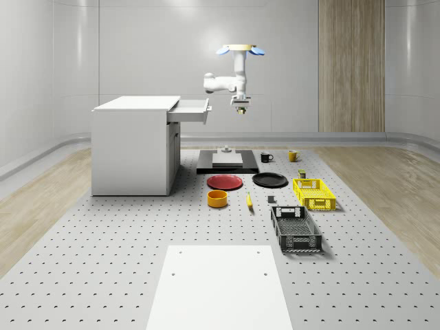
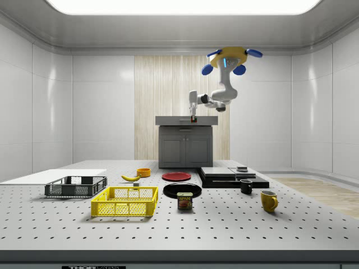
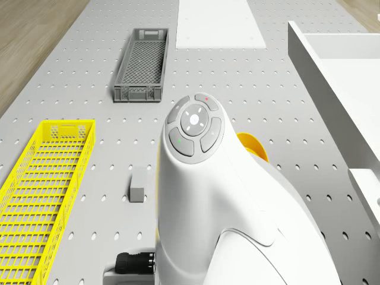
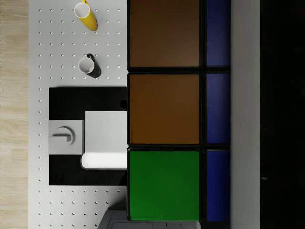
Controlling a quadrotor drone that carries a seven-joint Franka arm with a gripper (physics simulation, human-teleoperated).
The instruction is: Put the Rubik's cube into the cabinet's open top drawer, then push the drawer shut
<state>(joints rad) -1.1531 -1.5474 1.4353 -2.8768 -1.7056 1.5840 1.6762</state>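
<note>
The drone point(image 1: 241, 49) hovers high over the table point(image 1: 103, 261), beside the cabinet point(image 1: 130, 148). Its gripper point(image 1: 240, 106) hangs just off the open drawer point(image 1: 190, 110) front, clamped on the cube point(image 4: 164, 109). In the whole-scene view the cube is too small to make out; the wrist view shows its glossy brown, green and blue tiles close up, cut off at the frame edges. Far below the gripper lie a black slab point(image 4: 64, 98), a dark mug point(image 4: 88, 66) and a yellow mug point(image 4: 86, 15). In the drone view the smooth white arm point(image 3: 225, 208) hides the gripper; beyond it sit a yellow mesh basket point(image 3: 41, 190) and a grey crate point(image 3: 141, 65).
</note>
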